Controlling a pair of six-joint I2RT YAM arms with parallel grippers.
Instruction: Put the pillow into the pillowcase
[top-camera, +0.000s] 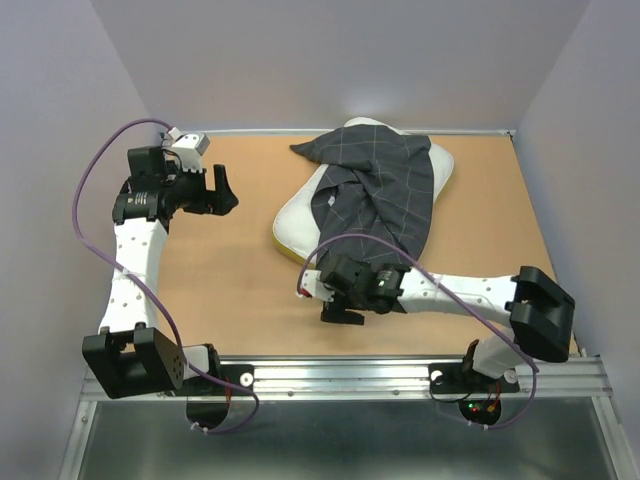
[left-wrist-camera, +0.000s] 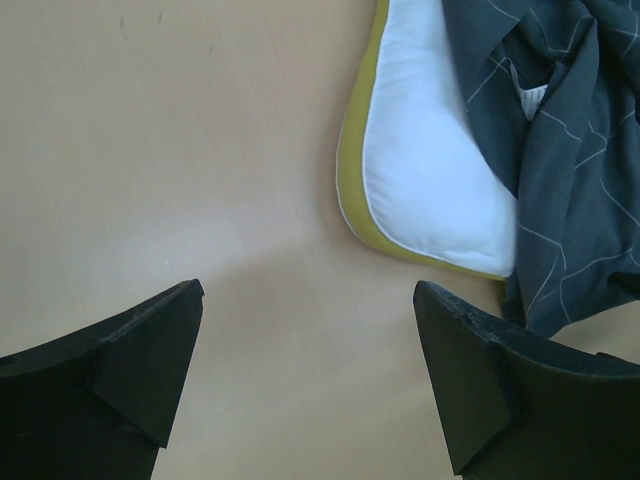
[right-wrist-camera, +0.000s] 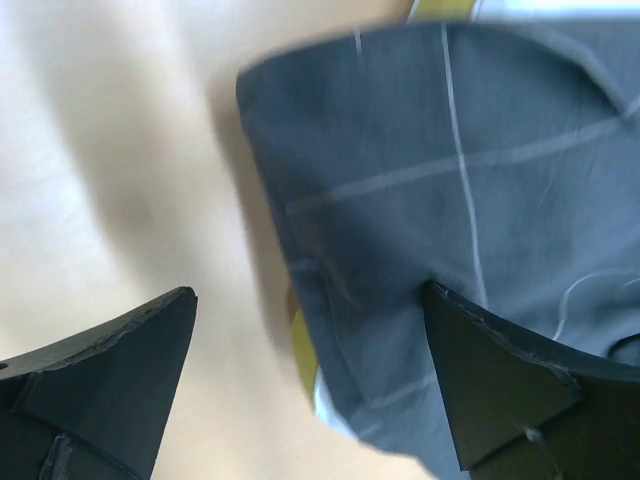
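The pillow (top-camera: 298, 215), white with a yellow band, lies at the table's back middle. The dark grey pillowcase (top-camera: 385, 190) with pale grid lines is draped loosely over its top and right side. My left gripper (top-camera: 228, 195) hovers open to the left of the pillow, apart from it; its wrist view shows the pillow's corner (left-wrist-camera: 430, 180), the pillowcase (left-wrist-camera: 570, 150) and the open gripper (left-wrist-camera: 308, 290) over bare wood. My right gripper (top-camera: 325, 297) is open at the pillow's near edge. In its view the gripper (right-wrist-camera: 310, 290) stands over the pillowcase hem (right-wrist-camera: 430, 170), with a sliver of the pillow (right-wrist-camera: 306, 355) showing beneath.
The wooden table (top-camera: 230, 280) is walled in by pale panels at the back and both sides. A metal rail (top-camera: 340, 378) with the arm bases runs along the near edge. Purple cables loop off both arms.
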